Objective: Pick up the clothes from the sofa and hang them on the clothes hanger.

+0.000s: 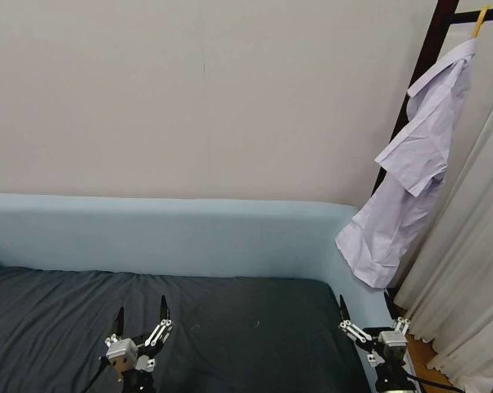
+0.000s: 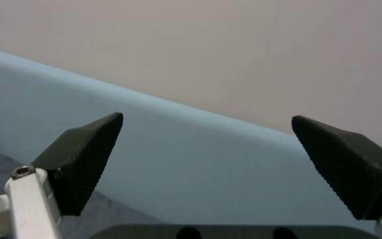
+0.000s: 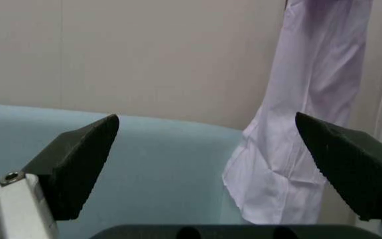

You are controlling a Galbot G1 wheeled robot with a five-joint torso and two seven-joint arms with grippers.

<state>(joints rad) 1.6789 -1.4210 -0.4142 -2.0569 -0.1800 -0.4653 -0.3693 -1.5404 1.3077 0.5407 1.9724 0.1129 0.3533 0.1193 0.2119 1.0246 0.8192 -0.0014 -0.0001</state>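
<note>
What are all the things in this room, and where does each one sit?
shirt: one, pale lilac, hanging on the rack past the sofa's right end
hanger: one, yellow, at the top of the shirt
rack: one, dark brown, upright at the right
sofa: one, light blue back with dark grey seat, along the wall
curtain: one, white, far right
wall: one, beige, behind the sofa
left gripper: one, black fingers, open, low over the seat
right gripper: one, black fingers, open, facing the shirt
</note>
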